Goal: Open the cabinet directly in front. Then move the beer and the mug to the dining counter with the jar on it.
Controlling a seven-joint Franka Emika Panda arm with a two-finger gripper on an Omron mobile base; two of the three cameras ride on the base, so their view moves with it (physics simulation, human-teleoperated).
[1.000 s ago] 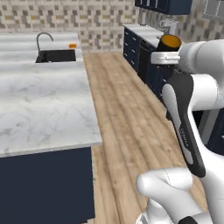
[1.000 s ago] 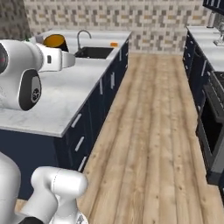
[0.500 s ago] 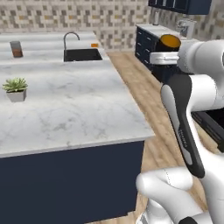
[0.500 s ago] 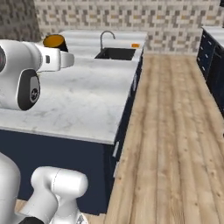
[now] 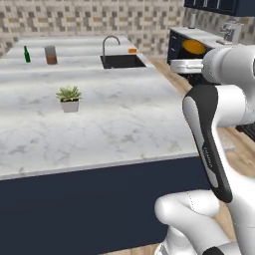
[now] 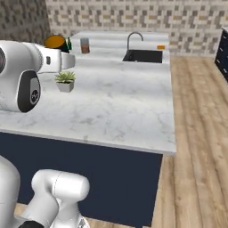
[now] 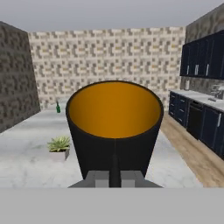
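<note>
Swung toward the dining counter, the gripper grips the mug, hiding its fingertips.

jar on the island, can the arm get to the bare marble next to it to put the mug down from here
Probably not yet. The jar and beer bottle stand at the far end of the island, beyond the potted plant. The mug is held high near the robot.

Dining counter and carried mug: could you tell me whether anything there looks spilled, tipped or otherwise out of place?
Nothing stands out. The mug sits upright in the shut hand, its orange inside clean. On the dining counter, the beer, the jar and a small potted plant all stand upright, with no spill visible.
</note>
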